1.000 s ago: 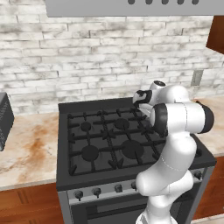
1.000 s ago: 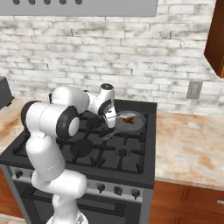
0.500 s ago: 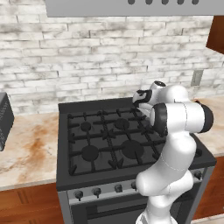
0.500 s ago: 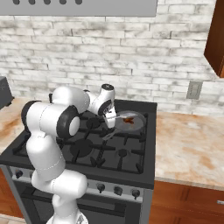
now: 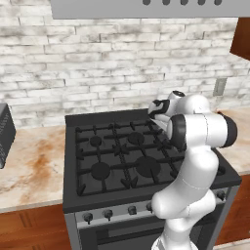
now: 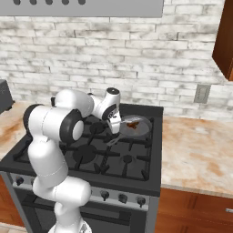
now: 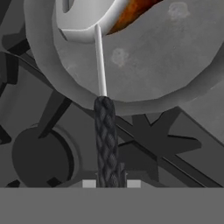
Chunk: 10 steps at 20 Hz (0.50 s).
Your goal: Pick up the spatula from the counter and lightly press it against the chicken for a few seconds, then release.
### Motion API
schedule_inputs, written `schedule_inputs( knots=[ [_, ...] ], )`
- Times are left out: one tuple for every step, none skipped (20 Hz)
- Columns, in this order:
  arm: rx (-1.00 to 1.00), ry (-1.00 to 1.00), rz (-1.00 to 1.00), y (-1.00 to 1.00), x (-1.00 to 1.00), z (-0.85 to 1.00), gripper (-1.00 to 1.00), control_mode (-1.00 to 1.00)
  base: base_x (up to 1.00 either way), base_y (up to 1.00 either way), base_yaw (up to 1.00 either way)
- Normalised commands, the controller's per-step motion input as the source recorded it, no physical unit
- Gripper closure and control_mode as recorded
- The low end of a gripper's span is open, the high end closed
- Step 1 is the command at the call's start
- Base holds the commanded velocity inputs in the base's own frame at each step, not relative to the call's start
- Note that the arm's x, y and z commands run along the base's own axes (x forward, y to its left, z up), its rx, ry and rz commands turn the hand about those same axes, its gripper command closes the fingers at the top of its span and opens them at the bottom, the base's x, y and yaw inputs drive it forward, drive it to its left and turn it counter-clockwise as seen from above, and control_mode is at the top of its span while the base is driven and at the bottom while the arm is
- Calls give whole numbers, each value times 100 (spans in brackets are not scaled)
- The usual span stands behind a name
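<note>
The two-finger gripper (image 7: 108, 183) is clasping the white-bladed spatula (image 7: 106, 135) by its dark braided handle above the black gas range (image 6: 127, 160).
From the clenched fingers the thin white shaft is running out over the rim of the round grey metal pan (image 7: 170, 61), which is sitting on the rear right burner. Farther on, the blade is overlapping the browned orange chicken piece (image 7: 135, 9) in the pan; contact cannot be told.

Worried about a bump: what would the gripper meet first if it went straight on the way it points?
The gripper, shut on the spatula, would probably meet the stove grate just short of the pan first; depth is unclear.
</note>
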Motion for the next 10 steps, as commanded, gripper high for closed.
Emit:
schedule_inputs(
  knots=[
    [3,2,0,0,0,-9,100,-100,0,0,0],
    [3,3,0,0,0,-9,100,-100,0,0,0],
    [3,2,0,0,0,-8,100,-100,0,0,0],
    [2,2,0,0,0,-7,100,-100,0,0,0],
    [2,2,0,0,0,-7,100,-100,0,0,0],
    [2,2,0,0,0,-7,100,-100,0,0,0],
    [2,3,0,0,-1,-8,100,-100,0,0,0],
    [2,3,0,0,0,-9,100,-100,0,0,0],
    [1,3,0,0,0,-9,100,-100,0,0,0],
    [2,3,0,0,0,-8,100,-100,0,0,0]
  ],
)
